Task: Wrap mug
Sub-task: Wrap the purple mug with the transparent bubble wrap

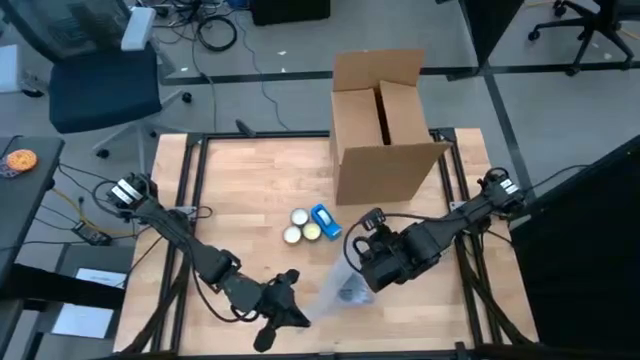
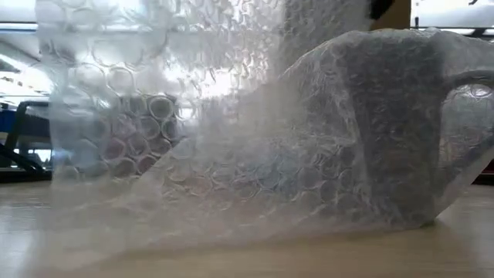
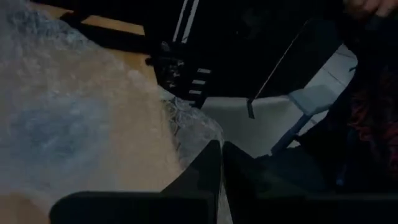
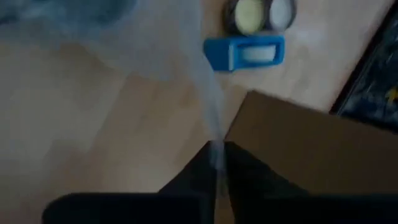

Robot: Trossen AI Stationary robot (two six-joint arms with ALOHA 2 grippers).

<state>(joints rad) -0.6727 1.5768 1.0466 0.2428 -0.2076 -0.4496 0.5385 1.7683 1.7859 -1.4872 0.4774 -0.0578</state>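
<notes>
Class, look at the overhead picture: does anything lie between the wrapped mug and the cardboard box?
Nothing visible does. The mug in bubble wrap sits under the right claw; the blue tape dispenser lies off to the side of the cardboard box.

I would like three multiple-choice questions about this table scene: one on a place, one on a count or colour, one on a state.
1. Where does the cardboard box stand?
A. at the far edge of the table
B. between the two arms at the near edge
C. on the floor

2. How many round tins lie beside the blue tape dispenser?
A. one
B. three
C. five

3. What is the right pincer doing?
A. hanging open
B. shut on the bubble wrap
C. holding the box

Answers:
1 A, the high view shows it at the table's far side.
2 B, three small discs are clustered there.
3 B, the right wrist view shows the sheet pinched between its fingers.
</notes>
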